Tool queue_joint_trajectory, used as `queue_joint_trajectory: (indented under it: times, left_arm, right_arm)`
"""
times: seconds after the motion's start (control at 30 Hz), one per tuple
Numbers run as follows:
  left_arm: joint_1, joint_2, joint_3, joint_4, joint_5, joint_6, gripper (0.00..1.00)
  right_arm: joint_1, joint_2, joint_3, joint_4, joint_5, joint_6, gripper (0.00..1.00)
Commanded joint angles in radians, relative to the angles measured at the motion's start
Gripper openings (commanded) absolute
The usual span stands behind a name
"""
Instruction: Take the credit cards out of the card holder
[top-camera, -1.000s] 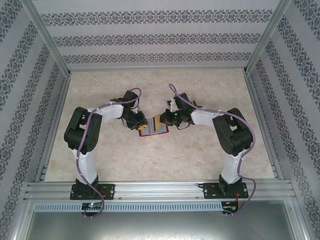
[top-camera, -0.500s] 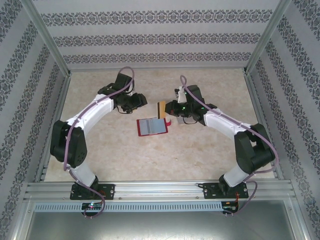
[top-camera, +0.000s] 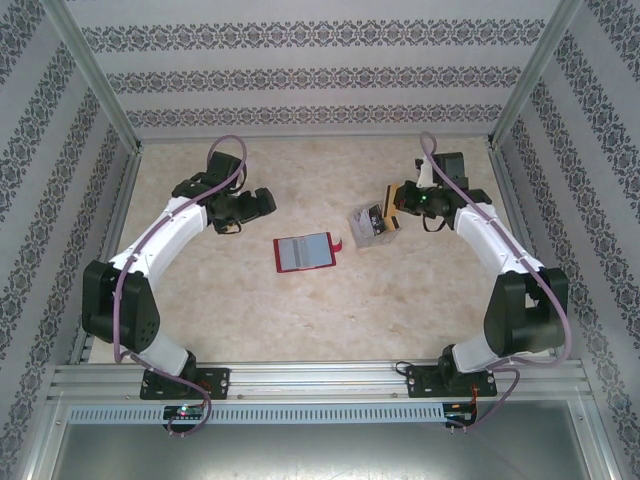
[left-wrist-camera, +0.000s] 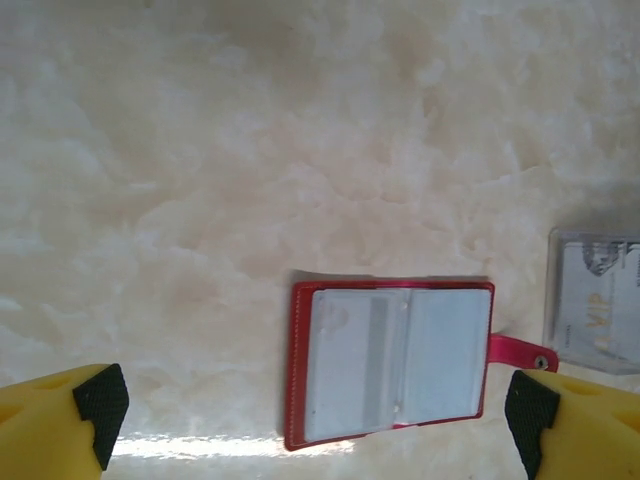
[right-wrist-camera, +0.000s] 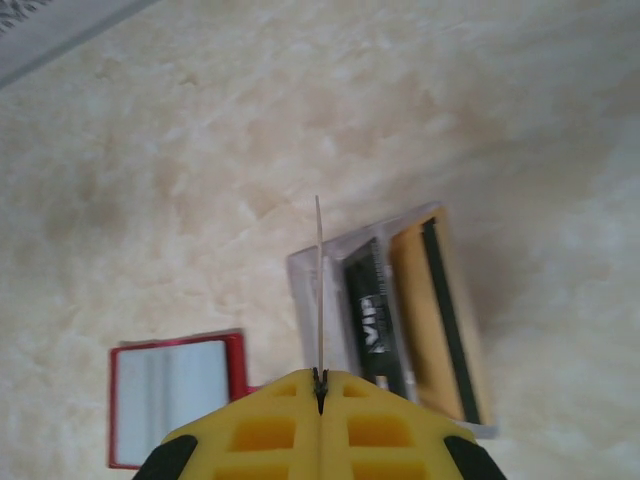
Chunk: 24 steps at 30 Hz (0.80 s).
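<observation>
Risk of a bad drop: thin tan credit card (right-wrist-camera: 318, 285) pinched upright, edge-on, in clamped right gripper (right-wrist-camera: 320, 378) over stack of grey, dark and tan credit cards (right-wrist-camera: 400, 320); released high, likely to tip off or scatter the stack. Small red open card holder (top-camera: 305, 252) flat on marbled table (top-camera: 300, 320), well apart from both. Right arm stretched far right; left arm angled out left, left gripper (top-camera: 258, 203) spread wide, empty.
</observation>
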Motion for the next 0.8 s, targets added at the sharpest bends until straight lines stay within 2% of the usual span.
queue_joint_trajectory:
  times: [0.0,0.3,0.57,0.77]
  left_arm:
    - [0.023,-0.051,-0.035,0.004,0.006,0.057,0.99]
    - [0.032,-0.04,-0.043,0.009,0.046,0.063,0.99]
    - [0.031,-0.022,-0.059,0.008,0.07,0.061,0.99]
    - [0.031,-0.011,-0.063,0.006,0.07,0.059,0.99]
  right_arm:
    - [-0.002,0.067,0.069,-0.129,0.031,-0.168,0.0]
    - [-0.003,0.251,0.278,-0.329,0.053,-0.31,0.0]
    - [-0.003,0.335,0.356,-0.401,0.067,-0.351,0.0]
    - [0.004,0.351,0.349,-0.4,0.057,-0.362,0.0]
